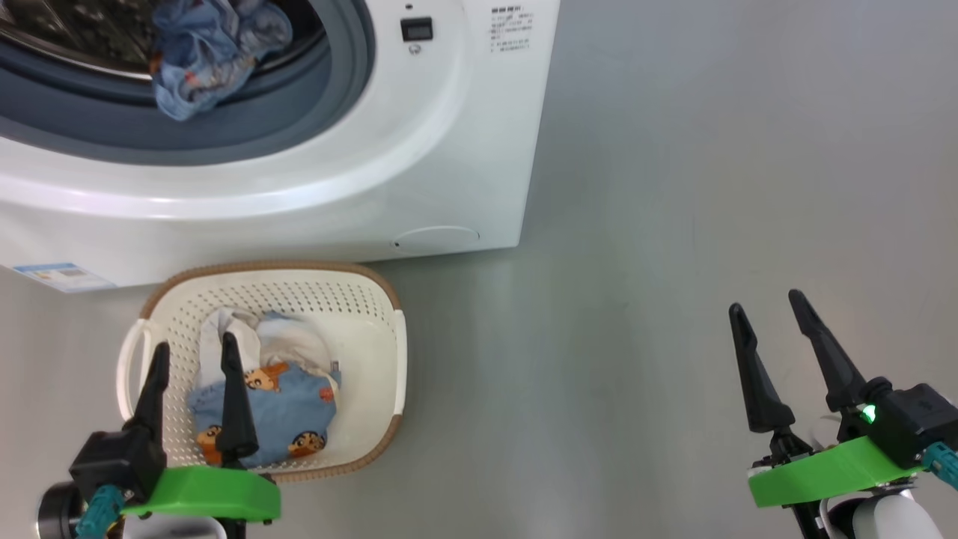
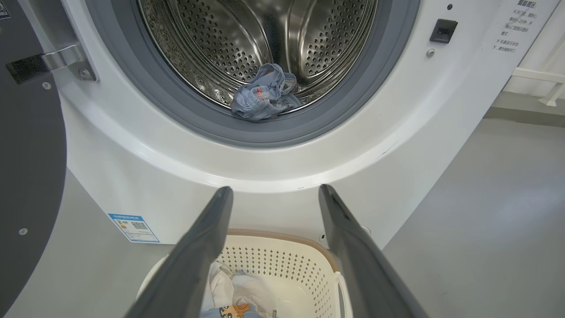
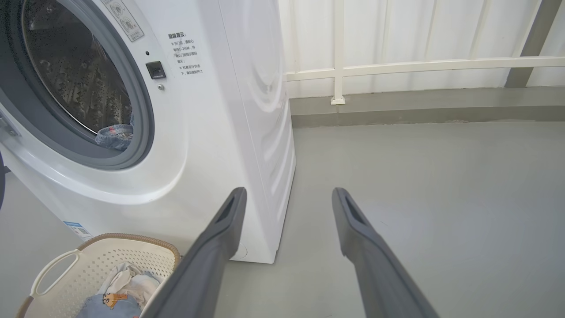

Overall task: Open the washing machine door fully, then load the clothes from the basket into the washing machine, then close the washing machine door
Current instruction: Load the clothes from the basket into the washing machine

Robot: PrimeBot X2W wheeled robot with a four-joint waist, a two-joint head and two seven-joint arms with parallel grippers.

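The washing machine point(image 1: 419, 150) stands open, its door point(image 2: 26, 154) swung out to the left on its hinge. One light blue piece of the clothes point(image 2: 265, 95) lies on the drum's front lip against the grey gasket. On the floor in front sits the basket point(image 1: 374, 322), holding more clothes point(image 1: 277, 404), light blue with cartoon faces and some white. My left gripper point(image 1: 194, 344) hangs open over the basket's left half, holding nothing. My right gripper point(image 1: 766, 301) is open and empty above bare floor, far to the right.
Grey floor point(image 1: 673, 224) spreads wide to the right of the machine. A white panelled wall with a rail point(image 3: 397, 66) runs behind it. The open door point(image 2: 26, 154) takes up the space left of the basket.
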